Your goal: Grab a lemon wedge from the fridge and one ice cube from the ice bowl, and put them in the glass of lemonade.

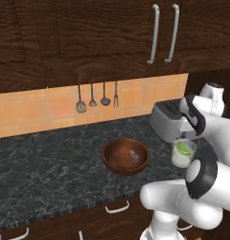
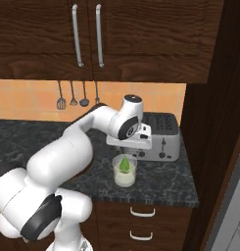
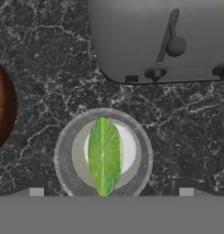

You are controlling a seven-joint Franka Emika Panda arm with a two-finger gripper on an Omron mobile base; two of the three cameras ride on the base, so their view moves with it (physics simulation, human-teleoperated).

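Floating in the glass of lemonade (image 2: 125,172) was the lemon wedge (image 2: 125,164), green and leaf-shaped from above. The glass stood on the dark speckled counter (image 1: 46,164), just in front of the silver toaster (image 2: 161,136). The claw (image 2: 125,153) hung right over the glass, and its tips were far apart, so I can tell it was spread open. The brown wooden bowl (image 1: 126,156) sat near the glass, on the side away from the dark wall. Inside the bowl lay one small pale thing, maybe the ice cube (image 1: 134,155), though it was too small to be sure. Four kitchen tools (image 1: 96,98) hung on the orange tiles behind the counter.
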